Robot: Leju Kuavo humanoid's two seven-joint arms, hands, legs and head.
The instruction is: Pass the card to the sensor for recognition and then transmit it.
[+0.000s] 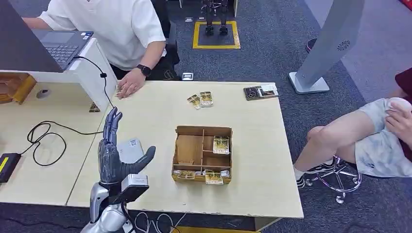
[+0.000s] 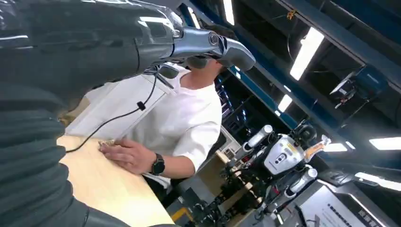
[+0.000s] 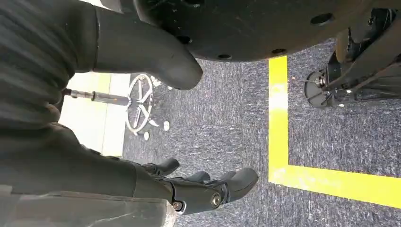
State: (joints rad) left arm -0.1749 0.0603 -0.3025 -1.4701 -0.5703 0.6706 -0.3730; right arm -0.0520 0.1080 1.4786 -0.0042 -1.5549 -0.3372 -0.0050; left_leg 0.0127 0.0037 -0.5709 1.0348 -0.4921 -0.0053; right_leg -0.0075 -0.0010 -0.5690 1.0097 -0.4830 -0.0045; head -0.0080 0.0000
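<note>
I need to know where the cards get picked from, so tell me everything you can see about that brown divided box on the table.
The brown box looks like thin cardboard or wood, open-topped and low-walled, split by partitions into several compartments. It sits flat on the pale table, near the middle. Yellow-printed cards lie in a right-hand compartment and in the narrow front ones; the large left compartment looks empty. Neither hand touches it; the left hand hovers to its left.

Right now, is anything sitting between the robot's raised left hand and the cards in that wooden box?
Nothing visible blocks it. The left hand is raised near a flat white device on the table, and the box with cards is beside it, top open.
</note>
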